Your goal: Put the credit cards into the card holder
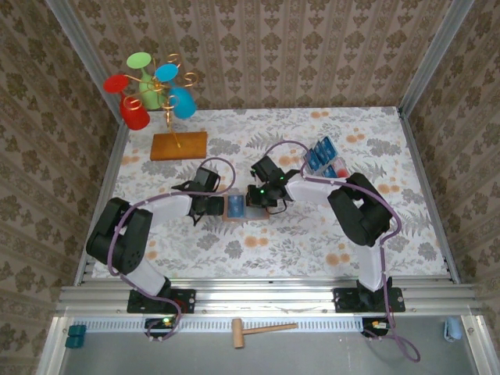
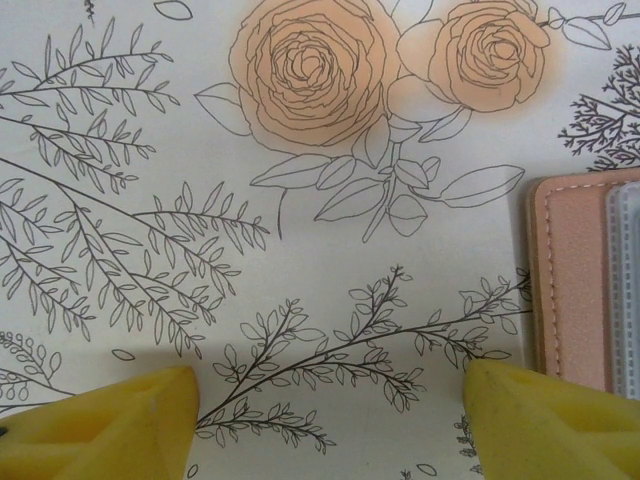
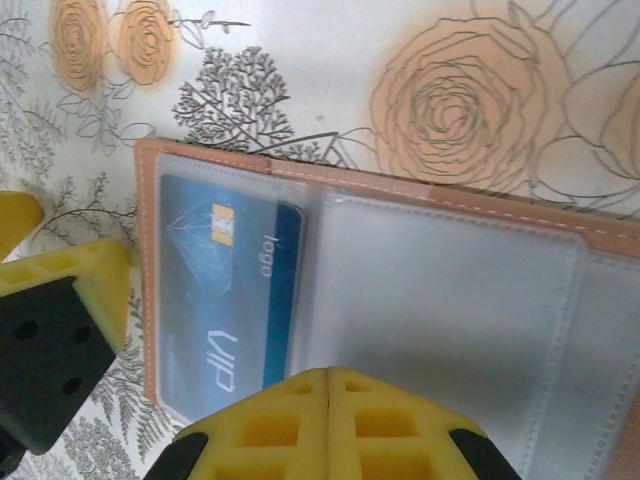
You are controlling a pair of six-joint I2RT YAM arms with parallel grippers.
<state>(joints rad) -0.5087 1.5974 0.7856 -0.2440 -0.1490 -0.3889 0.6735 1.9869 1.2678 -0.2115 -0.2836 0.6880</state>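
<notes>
The card holder [image 1: 233, 216] lies open on the floral tablecloth between my two grippers. One blue credit card [image 3: 225, 290] sits mostly inside its left clear pocket [image 3: 180, 200], with a dark blue strip outside the pocket's edge. My right gripper [image 3: 328, 372] is shut, empty, its tips over the holder [image 3: 450, 300] beside that strip. My left gripper [image 2: 328, 376] is open over bare cloth, the holder's tan edge [image 2: 575, 290] just to the right of its right finger. From above, the left gripper [image 1: 209, 205] and right gripper [image 1: 254, 197] flank the holder. More credit cards [image 1: 319, 155] stand in a clear tray.
The clear tray [image 1: 341, 166] with a red spot sits at the back right. An orange-brown wooden slab [image 1: 178, 145] with a gold stem and coloured cups [image 1: 148, 86] stands at the back left. Patterned walls close in the table. A wooden mallet [image 1: 262, 330] lies below the rail.
</notes>
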